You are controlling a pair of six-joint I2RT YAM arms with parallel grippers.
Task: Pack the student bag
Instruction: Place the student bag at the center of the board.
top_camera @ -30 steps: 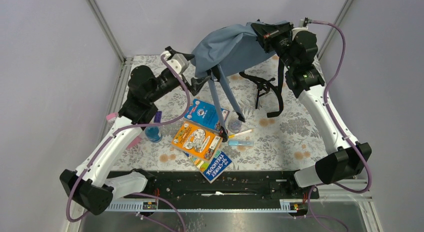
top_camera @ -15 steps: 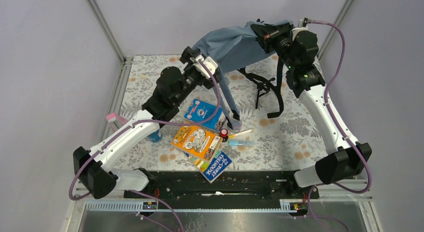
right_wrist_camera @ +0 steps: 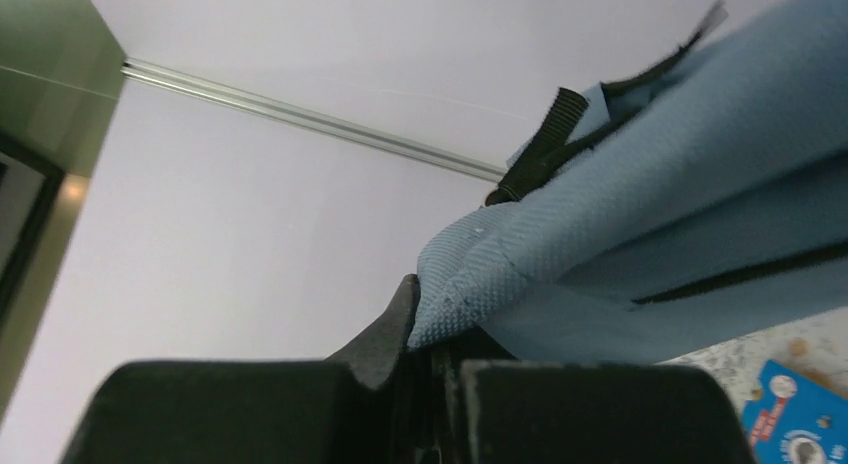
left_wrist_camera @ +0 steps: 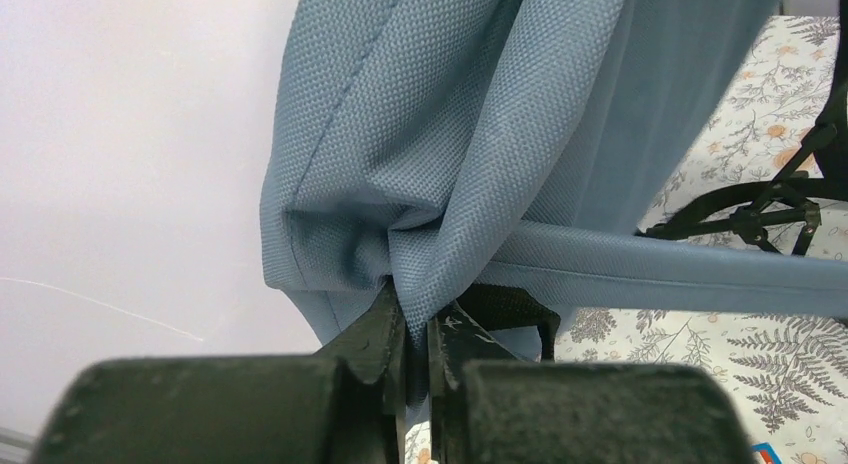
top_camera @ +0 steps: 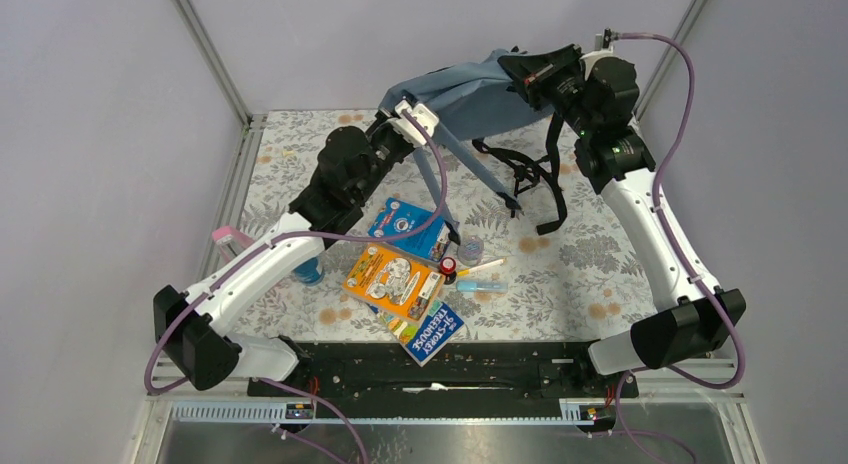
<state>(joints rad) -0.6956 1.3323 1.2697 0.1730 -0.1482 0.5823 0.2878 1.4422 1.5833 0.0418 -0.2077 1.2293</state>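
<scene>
From above, the student bag hangs above the table at the far side, slung between the two arms. The left gripper is pinched onto its left lower edge and the right gripper onto its upper right corner. Its black straps dangle to the flowered cloth below. Nearer the bases lie a blue book, an orange book overlapping a third book, two markers and a blue bottle partly hidden by the left arm. A small round item beside the markers is too small to identify.

In the left wrist view, the fingers are clamped on a bunched fold of blue fabric, which fills most of the frame.

In the right wrist view, the jaws are closed on a seamed corner of the bag, with the blue book's corner showing below.
</scene>
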